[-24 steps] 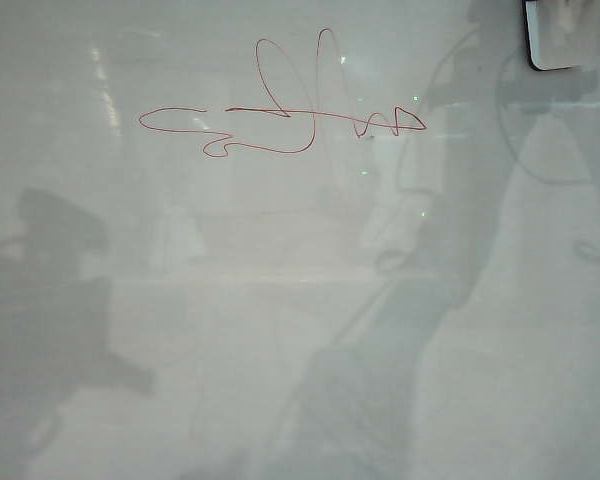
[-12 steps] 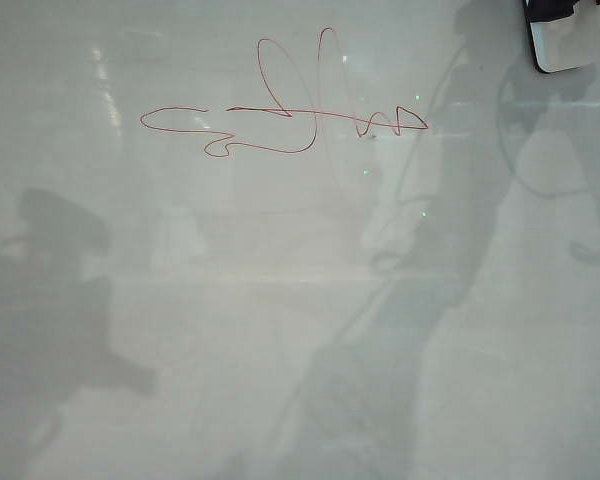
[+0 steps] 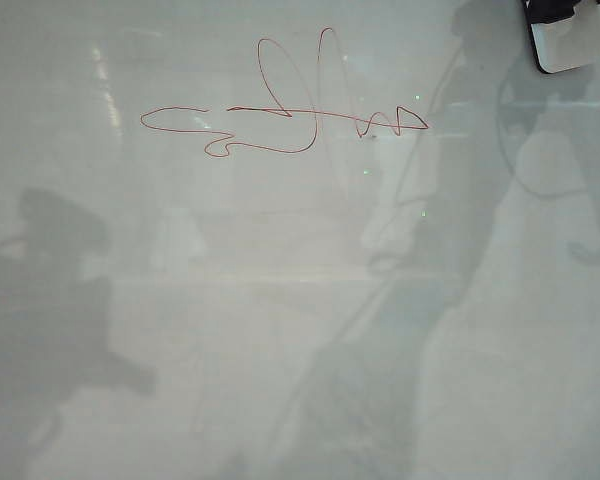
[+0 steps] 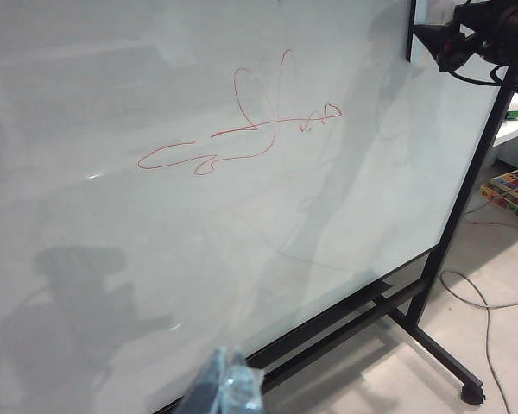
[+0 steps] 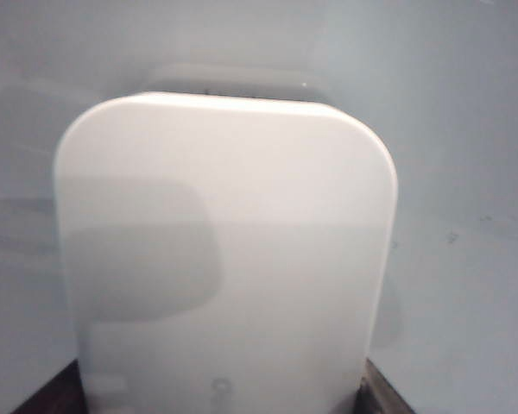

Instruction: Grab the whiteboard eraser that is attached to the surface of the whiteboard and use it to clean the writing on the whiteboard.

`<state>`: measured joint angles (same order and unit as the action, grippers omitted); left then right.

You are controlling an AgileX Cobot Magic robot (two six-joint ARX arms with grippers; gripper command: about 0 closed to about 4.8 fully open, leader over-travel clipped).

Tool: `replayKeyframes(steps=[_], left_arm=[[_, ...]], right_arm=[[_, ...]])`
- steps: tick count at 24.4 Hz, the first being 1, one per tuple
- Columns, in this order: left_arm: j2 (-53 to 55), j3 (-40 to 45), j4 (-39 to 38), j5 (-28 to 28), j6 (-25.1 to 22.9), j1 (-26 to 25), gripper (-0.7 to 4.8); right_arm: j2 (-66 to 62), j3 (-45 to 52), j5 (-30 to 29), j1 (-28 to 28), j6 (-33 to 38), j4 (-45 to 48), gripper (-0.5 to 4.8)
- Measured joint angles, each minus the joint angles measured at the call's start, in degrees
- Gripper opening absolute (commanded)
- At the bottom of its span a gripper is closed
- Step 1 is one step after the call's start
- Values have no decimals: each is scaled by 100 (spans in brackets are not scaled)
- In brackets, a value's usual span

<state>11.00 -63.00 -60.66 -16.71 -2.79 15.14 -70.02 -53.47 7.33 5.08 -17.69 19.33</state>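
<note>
— Exterior view: what fills it?
— The whiteboard (image 3: 280,330), with the red writing (image 3: 280,120) across its upper middle.
— And the whiteboard eraser (image 3: 570,45)?
— Against the board at the top right corner, well apart from the writing, with the right gripper (image 5: 216,398) closing on its sides.
— The left gripper (image 4: 224,390)?
— Out of this view; I cannot tell whether it is apart or together.
</note>
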Motion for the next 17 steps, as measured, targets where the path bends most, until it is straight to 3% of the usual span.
replayKeyframes(steps=[3, 9, 12, 17], left_arm=[[0, 0, 0, 0, 0, 0, -5], [0, 0, 0, 0, 0, 0, -5], [0, 0, 0, 0, 0, 0, -5], [0, 0, 0, 0, 0, 0, -5]], right_arm=[[0, 0, 48, 2, 2, 2, 265], [0, 0, 72, 7, 0, 0, 258], [0, 0, 83, 7, -79, 0, 197], [293, 7, 350, 129, -470, -514, 198]])
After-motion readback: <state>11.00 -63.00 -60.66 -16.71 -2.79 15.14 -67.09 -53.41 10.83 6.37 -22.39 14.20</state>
